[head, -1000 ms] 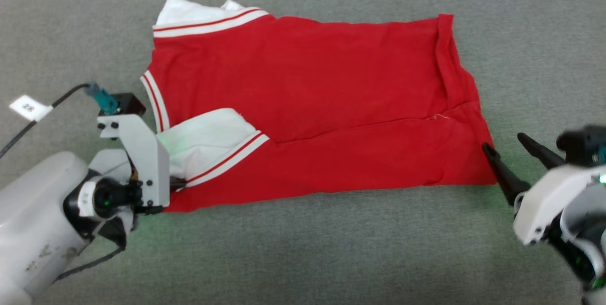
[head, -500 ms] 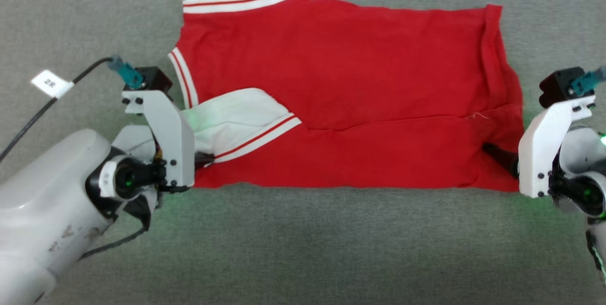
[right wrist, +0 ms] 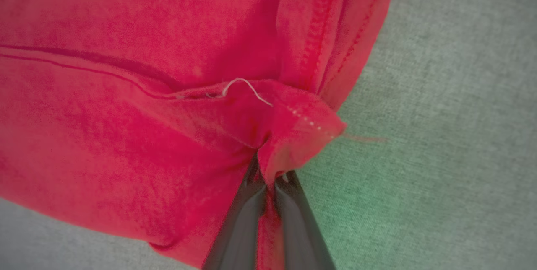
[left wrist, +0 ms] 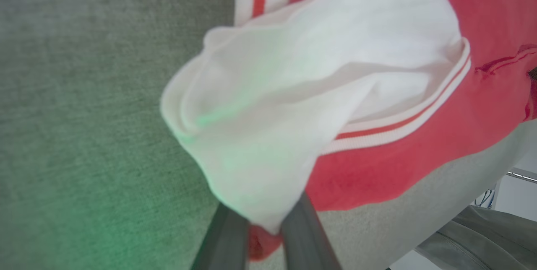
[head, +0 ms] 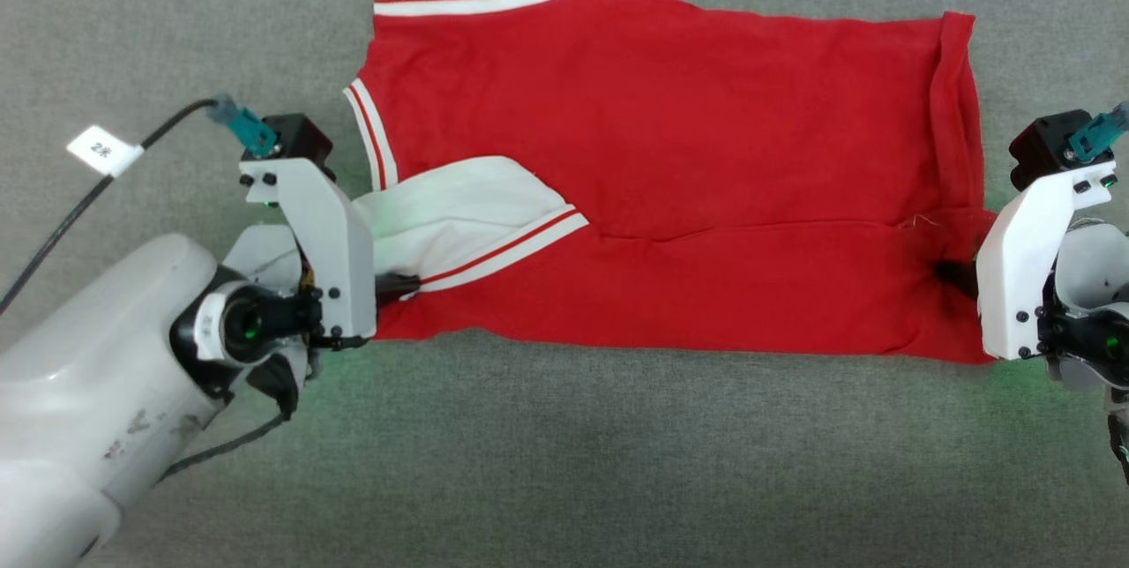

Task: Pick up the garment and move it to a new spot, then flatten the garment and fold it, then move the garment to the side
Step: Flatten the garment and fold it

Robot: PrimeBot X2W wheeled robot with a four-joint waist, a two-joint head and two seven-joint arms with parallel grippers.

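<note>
The garment (head: 670,162) is a red shirt with white sleeves and red-and-white striped trim, lying folded lengthwise on the grey cloth surface. My left gripper (head: 397,286) is shut on its near left corner, where the white sleeve (left wrist: 293,94) bunches over the fingers (left wrist: 226,236). My right gripper (head: 953,272) is shut on the near right corner at the hem; in the right wrist view the red cloth (right wrist: 168,115) is pinched between the two dark fingers (right wrist: 245,219). No letters or number face up.
A grey cloth surface (head: 564,462) spreads all round the shirt. A black cable with a white tag (head: 104,150) runs off at the left. A grey-green trouser leg of a person (left wrist: 482,236) shows past the surface's edge in the left wrist view.
My right gripper came in from the right with its fingers apart and closed on the shirt's near right corner. The head camera shifted, so the whole picture slid right. The left grip is unchanged.
</note>
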